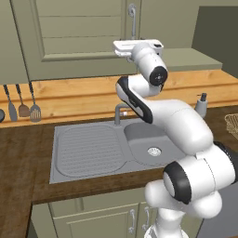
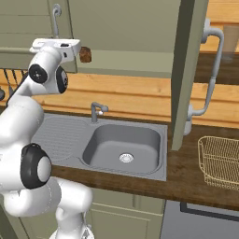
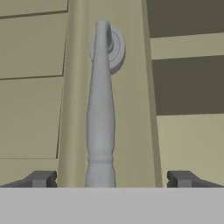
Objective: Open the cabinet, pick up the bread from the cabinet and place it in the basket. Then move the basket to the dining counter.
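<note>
Two doors front the cabinet (image 1: 83,37): in the left base view the left one is shut, its handle (image 1: 133,21) just above the arm's hand, and a basket (image 1: 232,124) corner shows at the right edge on the worktop. In the right base view the right door (image 2: 186,70) stands swung out, the bread (image 2: 85,54) sits on the cabinet floor just beside the hand, and the basket (image 2: 219,161), wire mesh and holding nothing, lies right of the sink (image 2: 122,147). In the hand view the gripper (image 3: 111,179) is spread wide, holding nothing, fingertips (image 3: 41,178) either side of the handle's middle. That handle looks rigid and smooth, best clamped mid-shaft; the bread is likely light and soft, so squeeze gently across its middle.
</note>
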Available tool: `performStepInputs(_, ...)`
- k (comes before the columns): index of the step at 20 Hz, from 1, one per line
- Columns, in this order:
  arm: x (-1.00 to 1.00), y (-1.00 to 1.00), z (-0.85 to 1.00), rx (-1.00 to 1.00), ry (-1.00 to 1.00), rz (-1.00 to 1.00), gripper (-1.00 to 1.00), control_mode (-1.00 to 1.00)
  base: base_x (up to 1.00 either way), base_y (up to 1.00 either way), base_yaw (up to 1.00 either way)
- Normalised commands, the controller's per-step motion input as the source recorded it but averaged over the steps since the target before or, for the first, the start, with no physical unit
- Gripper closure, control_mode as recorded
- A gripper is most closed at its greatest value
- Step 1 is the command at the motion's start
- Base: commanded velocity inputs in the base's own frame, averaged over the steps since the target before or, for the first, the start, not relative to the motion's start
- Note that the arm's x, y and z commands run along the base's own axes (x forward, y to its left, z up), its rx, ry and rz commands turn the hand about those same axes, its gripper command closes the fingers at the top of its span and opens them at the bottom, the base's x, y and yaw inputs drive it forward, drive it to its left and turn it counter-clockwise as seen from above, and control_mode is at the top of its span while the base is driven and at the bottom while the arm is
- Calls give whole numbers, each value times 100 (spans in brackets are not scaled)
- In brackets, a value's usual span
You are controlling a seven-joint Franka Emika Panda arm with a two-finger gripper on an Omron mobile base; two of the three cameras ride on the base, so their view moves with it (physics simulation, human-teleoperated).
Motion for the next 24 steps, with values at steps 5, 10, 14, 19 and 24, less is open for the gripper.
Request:
performStepInputs(5, 26, 11, 0, 0, 2, 0, 100, -100, 0, 0, 0)
performStepInputs(10, 2, 0, 0, 0, 0, 0, 100, -100, 0, 0, 0)
performStepInputs(14, 0, 0, 0, 0, 0, 0, 100, -100, 0, 0, 0)
performStepInputs(19, -23, 1, 0, 0, 0, 0, 100, -100, 0, 0, 0)
performStepInputs(24, -63, 26, 0, 0, 1, 0, 100, -100, 0, 0, 0)
